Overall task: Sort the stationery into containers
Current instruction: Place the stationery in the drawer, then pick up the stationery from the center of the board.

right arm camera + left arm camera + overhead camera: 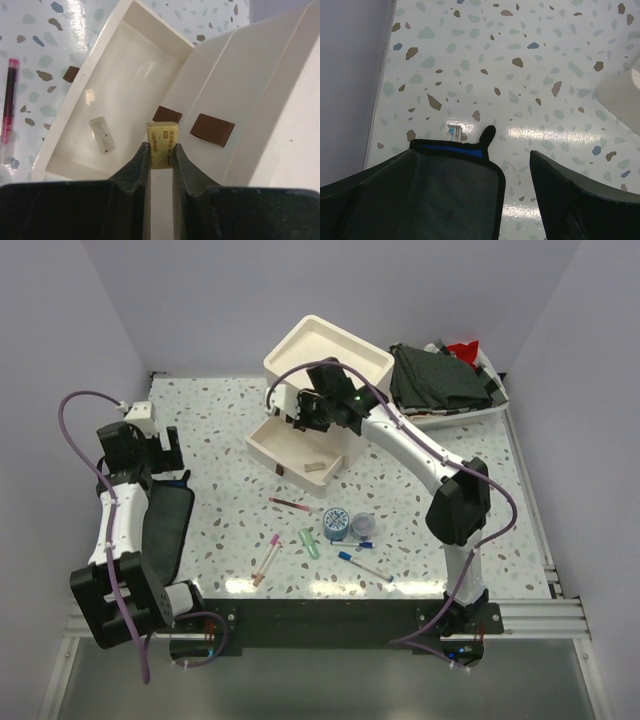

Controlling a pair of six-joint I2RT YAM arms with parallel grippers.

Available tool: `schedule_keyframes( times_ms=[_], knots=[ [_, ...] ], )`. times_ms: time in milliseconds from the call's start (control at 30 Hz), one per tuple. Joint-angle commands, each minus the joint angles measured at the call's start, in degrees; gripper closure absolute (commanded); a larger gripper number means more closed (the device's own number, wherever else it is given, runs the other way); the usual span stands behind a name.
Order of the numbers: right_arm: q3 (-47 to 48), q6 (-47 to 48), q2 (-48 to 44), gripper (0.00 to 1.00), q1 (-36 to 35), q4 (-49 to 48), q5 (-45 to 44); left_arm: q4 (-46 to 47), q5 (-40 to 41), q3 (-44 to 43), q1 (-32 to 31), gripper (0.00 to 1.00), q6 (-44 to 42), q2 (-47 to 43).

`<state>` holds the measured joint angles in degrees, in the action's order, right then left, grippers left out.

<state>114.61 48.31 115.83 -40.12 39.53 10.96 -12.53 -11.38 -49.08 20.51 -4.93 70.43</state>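
R gripper (161,152) clamped on small tan rectangular eraser (162,137), beside pulled-out cream drawer (135,75) of cream-white cube cabinet (330,345), far centre. L gripper (472,155) jaws wide apart above dark cloth (450,200), left side.

The speckled bench (200,430) carries a cream cabinet (290,352) beneath the right hand (303,412), its bottom drawer (295,450) pulled out toward the arms, and a white tray (455,421) of dark cloths (440,380) to that hand's right. Well short of that hand lie a maroon pen (292,505), a pink pen (268,555), a green piece (310,543), a blue tape roll, a clear roll and blue-capped white pens (365,566). A dark cloth (165,530) lies beneath the left hand (155,445).
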Motion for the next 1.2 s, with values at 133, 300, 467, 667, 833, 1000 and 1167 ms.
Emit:
schedule_keyframes(
  times_ms=[133, 300, 467, 667, 833, 1000, 1167],
  knots=[
    [-1.4, -5.16, 4.75, 0.96, -2.24, -4.63, -2.79, -0.91, -2.69, -4.71, 0.41, 0.0, 0.97, 2.86],
    [-3.33, -7.88, 5.98, 0.94, -2.16, -7.7, -3.84, -1.0, -2.69, -5.68, 0.41, 0.0, 1.15, 3.92],
    [-4.3, -9.99, 6.34, 0.69, -2.33, -10.95, -6.65, -1.0, -2.6, -5.15, 0.32, 0.0, 1.59, 3.83],
    [-6.13, -8.61, -1.47, 0.31, -2.25, -4.05, 4.22, 0.49, -9.01, -4.62, 0.41, 0.0, -0.52, 1.12],
    [-8.79, -7.16, -4.48, 0.29, -3.47, 7.74, 15.05, 2.6, -9.01, -4.27, 0.41, 0.0, 1.32, 0.75],
    [-10.54, -26.3, -3.68, 0.36, -7.85, 8.29, 12.34, 3.22, -10.24, -4.53, 0.32, 0.0, 3.08, 1.64],
    [-17.37, -43.2, -4.12, 0.37, -14.98, 3.9, 0.66, 1.9, -9.02, -5.32, 0.41, 0.0, 2.29, 1.99]
  ],
)
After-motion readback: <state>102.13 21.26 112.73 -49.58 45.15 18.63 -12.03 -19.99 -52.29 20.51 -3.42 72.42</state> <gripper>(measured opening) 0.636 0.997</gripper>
